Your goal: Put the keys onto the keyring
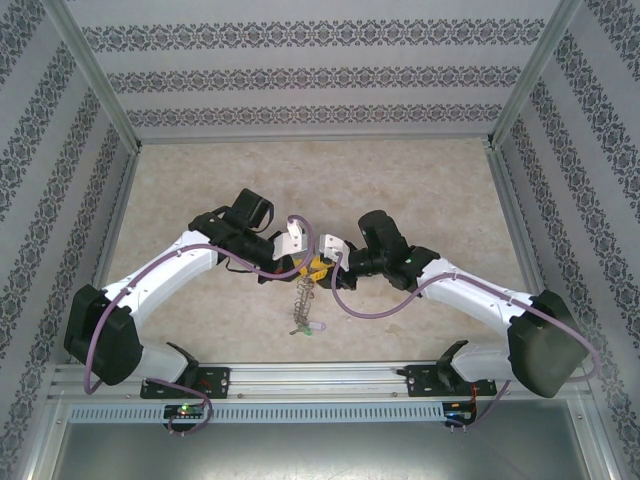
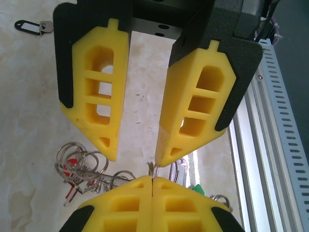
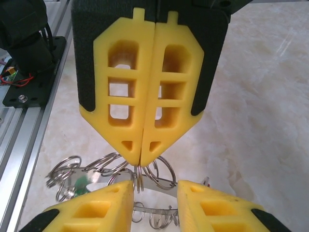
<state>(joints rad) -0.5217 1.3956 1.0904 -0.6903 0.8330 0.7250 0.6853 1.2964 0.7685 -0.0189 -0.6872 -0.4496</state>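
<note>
Over the middle of the table (image 1: 200, 190), the two arms meet tip to tip, and the keyring (image 1: 303, 300) trails from them toward the near edge.

Starting at the left, a black tag (image 2: 26, 26) lies on the table, well apart from everything else. The left gripper (image 2: 136, 157) has its fingers pressed together, pinching one thin wire loop of the keyring at the tips. In its wrist view the ring's wire loops bunch at the lower left, and a red key head (image 2: 72, 162) shows among them. I cannot tell whether that key is threaded on or merely tangled.

Moving right, the right gripper (image 3: 140, 159) has its fingers part open and holds nothing. The loop in the left gripper seems to be the only hold on the ring.

The step in hand looks like a re-grip or handover. To do it well, the right fingers should straddle a firmer part of the ring, ideally the flat rim rather than another springy loop. They should close fully before the left lets go. The pinch is slight, so a sideways tug could slip the loop free. Slow, straight moves suit it best.
</note>
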